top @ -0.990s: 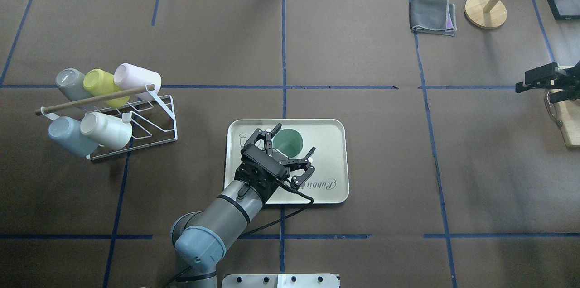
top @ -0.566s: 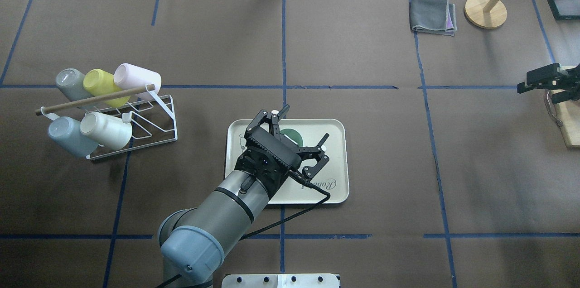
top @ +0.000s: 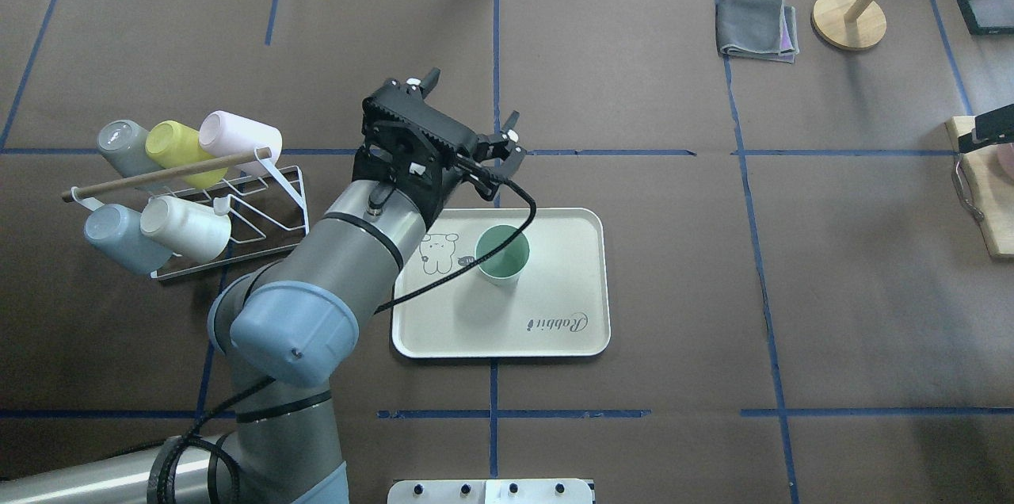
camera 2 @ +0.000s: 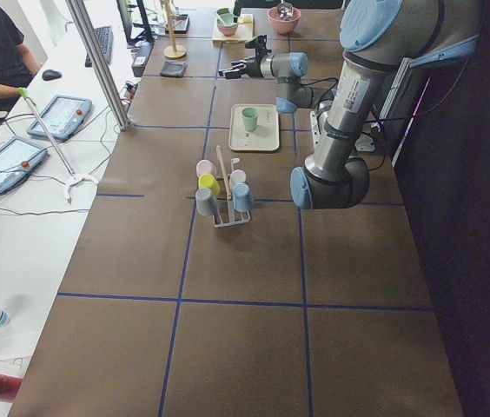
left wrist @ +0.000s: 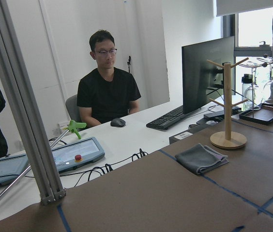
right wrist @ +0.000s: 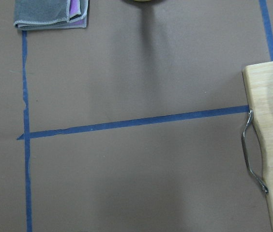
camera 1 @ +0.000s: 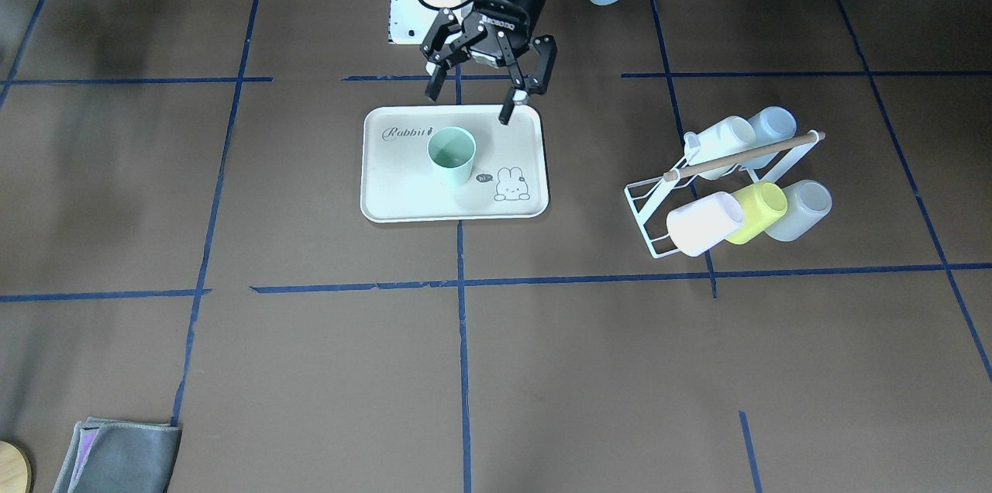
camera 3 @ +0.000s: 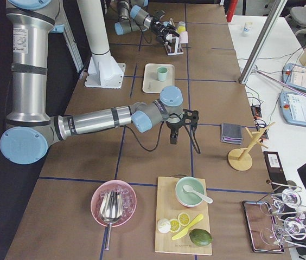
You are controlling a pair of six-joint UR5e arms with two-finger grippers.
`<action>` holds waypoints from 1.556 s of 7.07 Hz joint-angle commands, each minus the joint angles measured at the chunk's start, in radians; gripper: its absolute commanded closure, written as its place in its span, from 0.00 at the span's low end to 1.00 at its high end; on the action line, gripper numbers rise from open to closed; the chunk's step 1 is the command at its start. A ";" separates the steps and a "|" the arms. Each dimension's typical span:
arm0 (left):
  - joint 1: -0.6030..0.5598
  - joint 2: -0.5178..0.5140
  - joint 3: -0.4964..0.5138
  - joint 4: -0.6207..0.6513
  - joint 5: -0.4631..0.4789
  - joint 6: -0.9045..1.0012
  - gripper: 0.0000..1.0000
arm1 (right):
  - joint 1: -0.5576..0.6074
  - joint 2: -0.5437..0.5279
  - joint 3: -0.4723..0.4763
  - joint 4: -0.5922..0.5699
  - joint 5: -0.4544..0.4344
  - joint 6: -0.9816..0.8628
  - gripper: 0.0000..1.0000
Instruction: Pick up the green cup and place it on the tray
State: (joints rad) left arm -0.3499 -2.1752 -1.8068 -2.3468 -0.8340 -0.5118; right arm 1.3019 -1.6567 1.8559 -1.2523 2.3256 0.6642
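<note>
Hovering with its jaws released and spread wide, the left gripper point(camera 1: 468, 103) holds nothing, the green cup point(camera 1: 452, 156) standing upright on the tray point(camera 1: 373, 181) beneath the jaws and apart from them, while the right gripper's point(camera 3: 179, 130) jaws are open too.

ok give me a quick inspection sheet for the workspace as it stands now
surface: brown paper-covered table with blue tape lines.
job's things: pale mint-green plastic cup stands upright on the cream rectangular tray, ungripped.
clutter: white wire rack holding five cups on their sides; folded grey cloth; wooden peg stand; wooden cutting board with food.
grippers: left gripper open, above the tray's edge away from the robot, clear of the cup; right gripper over bare table, open.
cables: black wrist cable loops over the tray near the cup; contact unclear.
surroundings: seated person in black shirt at a white desk.
</note>
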 commanded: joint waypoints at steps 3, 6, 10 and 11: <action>-0.254 0.135 -0.028 0.185 -0.317 -0.206 0.01 | 0.056 -0.008 0.002 -0.064 -0.005 -0.123 0.00; -0.481 0.228 -0.100 0.491 -0.697 -0.209 0.01 | 0.053 -0.011 0.000 -0.065 -0.006 -0.126 0.00; -0.906 0.481 -0.072 0.605 -1.405 0.065 0.01 | 0.123 0.003 0.002 -0.238 0.001 -0.286 0.00; -0.982 0.508 -0.069 0.732 -1.412 0.307 0.01 | 0.166 0.009 -0.004 -0.322 0.001 -0.392 0.00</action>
State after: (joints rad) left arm -1.2360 -1.7137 -1.8803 -1.7371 -2.1890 -0.4567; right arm 1.4196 -1.6545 1.8555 -1.4759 2.3262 0.3886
